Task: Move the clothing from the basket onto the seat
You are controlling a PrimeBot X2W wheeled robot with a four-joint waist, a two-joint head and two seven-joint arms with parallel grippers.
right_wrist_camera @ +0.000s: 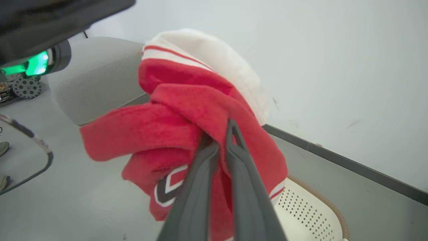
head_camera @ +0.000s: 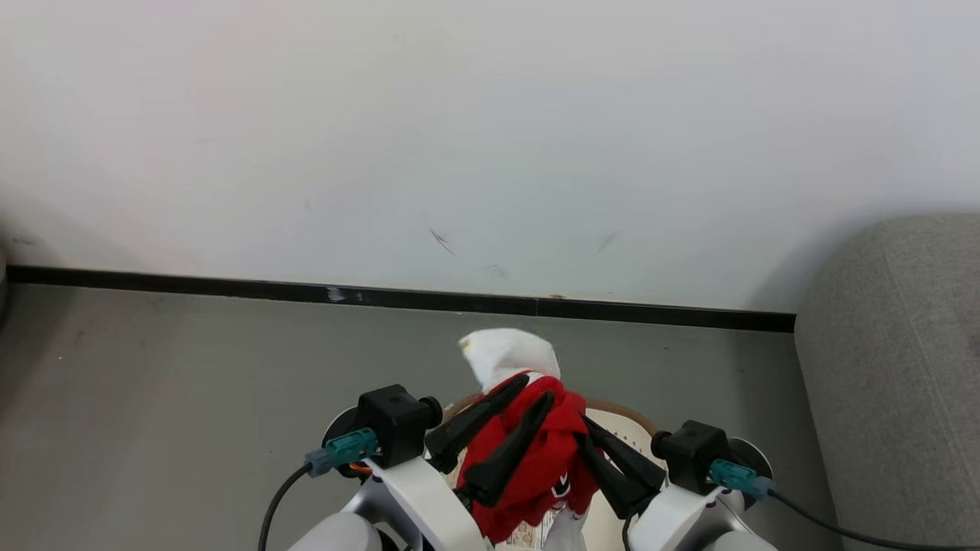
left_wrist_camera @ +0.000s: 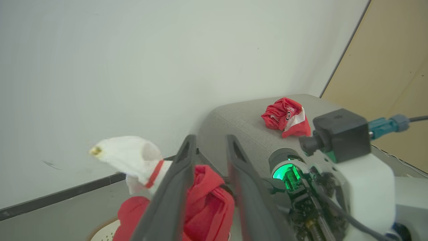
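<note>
Left pincer (head_camera: 538, 386) and right pincer (head_camera: 582, 430) clamp, angled inward.

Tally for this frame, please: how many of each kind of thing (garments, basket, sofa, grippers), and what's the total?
sofa: 1
basket: 1
red garments: 2, the lifted garment and the garment on the sofa
grippers: 2, left gripper and right gripper
Total: 6

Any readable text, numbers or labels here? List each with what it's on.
"3": dark digit on the crumpled garment on the sofa.
Held garment: dark white-edged figure, folded, unreadable.
Label in the basket: too small to read.
</note>
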